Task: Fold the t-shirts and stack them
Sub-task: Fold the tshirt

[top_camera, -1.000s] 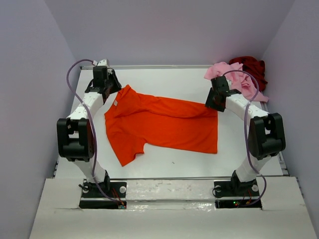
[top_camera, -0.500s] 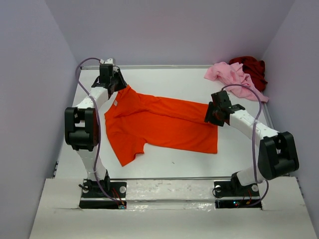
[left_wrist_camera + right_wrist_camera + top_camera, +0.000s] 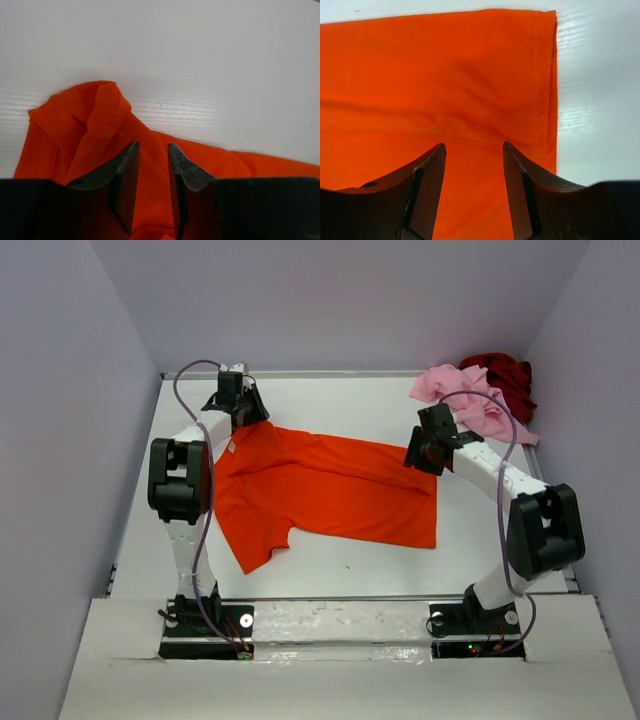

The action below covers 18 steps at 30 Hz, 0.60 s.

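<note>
A bright orange t-shirt [image 3: 330, 490] lies spread flat across the middle of the white table [image 3: 340, 400]. My left gripper [image 3: 243, 412] hovers over its far left corner, where a sleeve [image 3: 100, 107] is bunched. Its jaws [image 3: 152, 145] stand a narrow gap apart, with orange cloth showing between them. Over the shirt's far right corner my right gripper [image 3: 420, 453] is open. In the right wrist view these jaws [image 3: 474, 146] stand wide above flat cloth beside the hem [image 3: 547, 90]. The light pink t-shirt [image 3: 468, 398] and the dark red t-shirt [image 3: 505, 375] lie crumpled at the far right corner.
Grey walls close in the table on the left, back and right. Bare white tabletop [image 3: 350, 560] runs along the near side of the orange shirt. The two arm bases [image 3: 205, 625] sit at the near edge.
The left arm has swung right, bringing its gripper over the shirt's far left corner. The right gripper dipped nearer, then returned to the far right corner. The shirt has not moved.
</note>
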Each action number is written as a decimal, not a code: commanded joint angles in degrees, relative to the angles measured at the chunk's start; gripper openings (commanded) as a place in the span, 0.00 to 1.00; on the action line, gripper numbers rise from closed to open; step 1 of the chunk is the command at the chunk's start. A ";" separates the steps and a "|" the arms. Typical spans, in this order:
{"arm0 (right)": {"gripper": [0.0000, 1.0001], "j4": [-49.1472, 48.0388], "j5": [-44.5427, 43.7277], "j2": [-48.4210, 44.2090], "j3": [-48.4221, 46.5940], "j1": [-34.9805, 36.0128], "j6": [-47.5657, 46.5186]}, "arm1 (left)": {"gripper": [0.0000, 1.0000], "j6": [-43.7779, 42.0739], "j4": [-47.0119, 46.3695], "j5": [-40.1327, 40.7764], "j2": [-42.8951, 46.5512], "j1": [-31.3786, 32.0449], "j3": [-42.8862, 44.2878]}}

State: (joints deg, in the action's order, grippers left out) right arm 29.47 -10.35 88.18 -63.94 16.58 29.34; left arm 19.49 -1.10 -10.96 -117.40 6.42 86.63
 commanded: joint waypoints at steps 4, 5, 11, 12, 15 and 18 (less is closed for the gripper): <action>0.54 -3.98 -2.74 11.29 -6.19 0.12 -0.78 | 0.39 0.47 -1.44 -2.75 -1.33 0.97 3.72; 0.54 -4.33 -2.83 12.35 -6.54 0.12 -0.69 | 0.39 0.38 -1.45 -2.75 -1.60 1.05 4.07; 0.53 -6.01 -2.05 19.04 -9.44 0.12 -0.16 | 0.38 -1.11 -0.31 -2.14 -3.18 1.06 6.44; 0.53 -6.09 -1.78 19.91 -9.97 0.12 -0.08 | 0.39 -1.29 -0.13 -1.87 -3.36 1.06 6.71; 0.53 -6.62 -1.60 20.45 -10.24 0.12 -0.07 | 0.39 -1.73 0.05 -1.17 -3.97 1.06 7.32; 0.53 -6.62 -2.04 21.15 -10.76 0.12 -0.43 | 0.39 -2.08 1.01 -0.91 -5.11 1.06 8.82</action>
State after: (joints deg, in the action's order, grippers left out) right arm 25.26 -11.75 108.49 -72.16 16.58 29.17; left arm 18.68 -0.78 -11.99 -121.47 7.51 92.27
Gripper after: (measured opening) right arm 0.531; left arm 0.388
